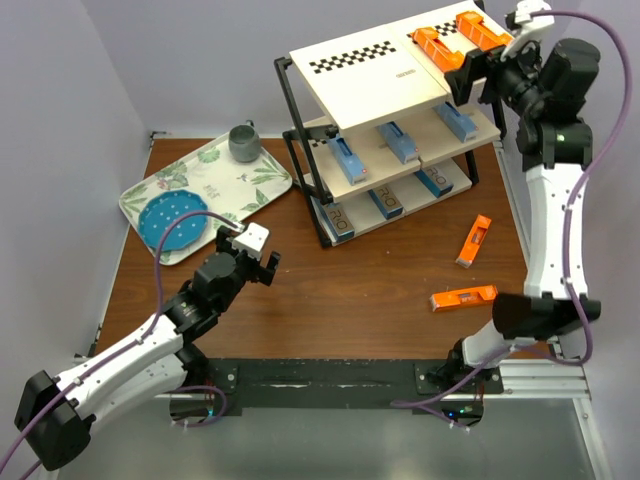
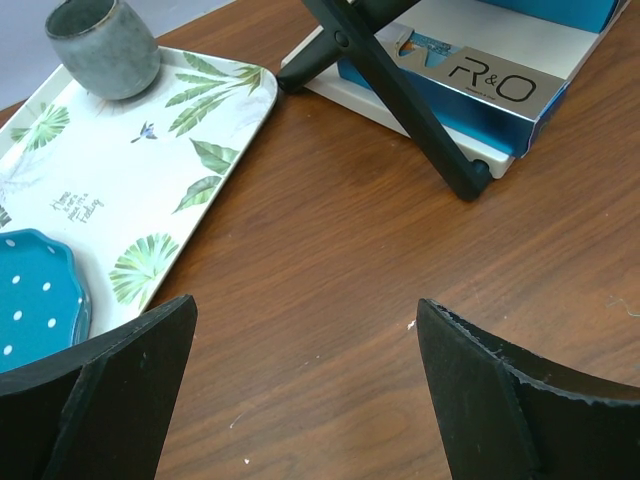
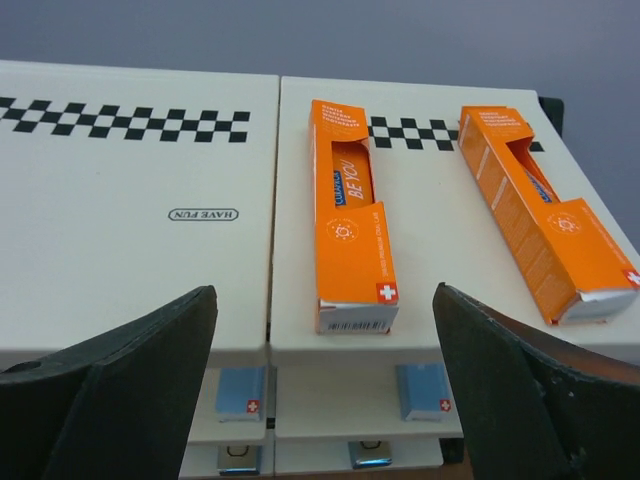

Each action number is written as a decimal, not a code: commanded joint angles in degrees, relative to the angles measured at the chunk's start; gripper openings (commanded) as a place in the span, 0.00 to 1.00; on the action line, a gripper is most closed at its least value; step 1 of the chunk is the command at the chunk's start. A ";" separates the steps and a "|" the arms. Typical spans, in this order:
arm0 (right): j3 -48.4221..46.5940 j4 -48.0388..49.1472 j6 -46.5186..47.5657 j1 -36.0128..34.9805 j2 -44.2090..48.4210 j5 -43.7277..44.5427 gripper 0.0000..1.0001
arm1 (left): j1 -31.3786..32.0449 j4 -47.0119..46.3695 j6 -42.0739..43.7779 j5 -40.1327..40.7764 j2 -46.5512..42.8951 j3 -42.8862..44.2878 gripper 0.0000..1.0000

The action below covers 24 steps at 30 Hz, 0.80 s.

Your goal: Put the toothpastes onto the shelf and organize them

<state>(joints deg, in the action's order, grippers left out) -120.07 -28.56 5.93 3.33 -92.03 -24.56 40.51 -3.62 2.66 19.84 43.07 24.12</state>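
Your right gripper point(image 3: 322, 292) hung spread and empty at the top board of the shelf point(image 3: 130, 250). Two orange toothpastes point(image 3: 350, 220) lay side by side just ahead of it — one straight ahead, one off to its right. I'd judge that pair placed. Two more orange cartons point(image 1: 473, 241) lay on the table point(image 1: 350, 290) well below and behind it, so the next move called for descending and closing across one carton's narrow width. The black frame point(image 2: 400, 95) and the lower tiers, holding blue cartons point(image 1: 398, 141) and silver ones point(image 2: 500, 90), stood near that path. Your left gripper point(image 2: 305, 310) was open too — holding nothing, with a leaf tray point(image 2: 120, 190) and grey cup point(image 2: 103, 45) ahead to its left.
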 commanded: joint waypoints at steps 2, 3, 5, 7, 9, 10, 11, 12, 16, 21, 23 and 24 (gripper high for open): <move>11.15 4.73 -3.03 0.18 12.91 7.84 0.98 | -0.26 -1.83 0.51 -0.85 -0.88 2.60 0.96; 13.44 5.09 -4.25 0.18 14.58 9.08 0.98 | -0.26 -1.83 0.42 -0.94 -0.97 2.69 0.97; 20.20 5.00 -5.40 0.10 19.50 13.38 0.98 | -0.26 -1.83 0.33 -1.03 -0.80 2.60 0.97; 27.12 4.83 -7.69 0.18 22.93 16.63 0.98 | -0.26 -1.83 0.25 -1.29 -0.79 2.69 0.97; 31.89 4.56 -9.96 0.18 28.12 21.99 0.98 | -0.17 -1.92 0.07 -1.55 -0.70 2.69 0.97; 36.53 4.39 -10.93 0.18 29.61 23.66 0.98 | -0.26 -1.92 -0.02 -1.64 -0.62 2.60 0.97; 38.75 4.13 -12.16 0.18 32.76 26.90 0.98 | -0.26 -1.92 -0.02 -1.73 -0.62 2.69 0.97; 41.03 3.51 -15.13 0.18 34.27 27.89 0.98 | -0.26 -2.01 -0.11 -1.90 -0.53 2.60 0.97; 52.97 -0.79 -23.32 0.18 40.25 31.14 0.99 | -0.17 -2.01 -0.46 -2.26 -0.27 2.69 0.97; 65.37 -11.22 -37.21 0.18 47.36 38.41 0.99 | -0.26 -2.10 -0.98 -2.78 -0.18 2.86 0.97; 68.29 -14.58 -41.33 0.18 49.13 41.51 0.99 | -0.26 -2.10 -1.07 -3.05 0.00 2.86 0.97; 70.65 -17.90 -42.57 0.18 50.62 43.61 0.99 | -0.26 -2.10 -1.25 -3.22 -0.09 2.86 0.97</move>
<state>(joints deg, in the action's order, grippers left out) -54.43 -36.29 -24.99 3.36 -45.76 9.41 40.51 -3.62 2.39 17.91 43.00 24.29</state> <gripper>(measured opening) 0.986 0.968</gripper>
